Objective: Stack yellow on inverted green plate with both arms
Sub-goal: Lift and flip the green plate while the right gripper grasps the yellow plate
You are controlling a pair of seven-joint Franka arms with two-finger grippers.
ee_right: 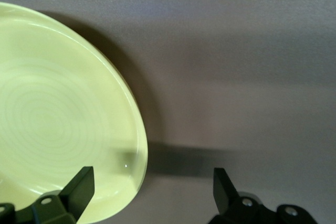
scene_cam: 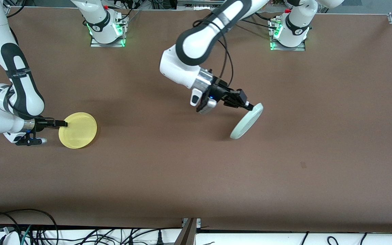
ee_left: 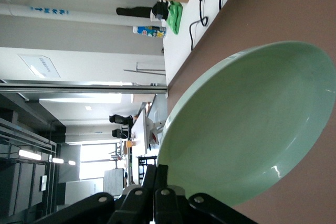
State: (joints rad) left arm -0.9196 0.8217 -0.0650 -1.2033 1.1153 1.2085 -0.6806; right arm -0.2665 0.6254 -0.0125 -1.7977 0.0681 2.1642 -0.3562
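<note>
Green plate (scene_cam: 247, 121) tilted, rim pinched by left end effector (scene_cam: 249, 106), yellow plate (scene_cam: 78, 130) at spread right end effector (scene_cam: 63, 124)

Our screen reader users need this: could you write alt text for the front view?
The left tool is shut on the rim of a green plate, tilting it up over the brown table. Toward the right arm's end, the open right tool sits at the edge of a flat yellow plate.

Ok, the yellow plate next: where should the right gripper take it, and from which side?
Take the yellow plate by its thin raised rim at the edge toward the right arm's end, coming in from above, pointing nearly straight down. It lies flat on the table, so only the rim offers purchase. The open right gripper is already there.
</note>
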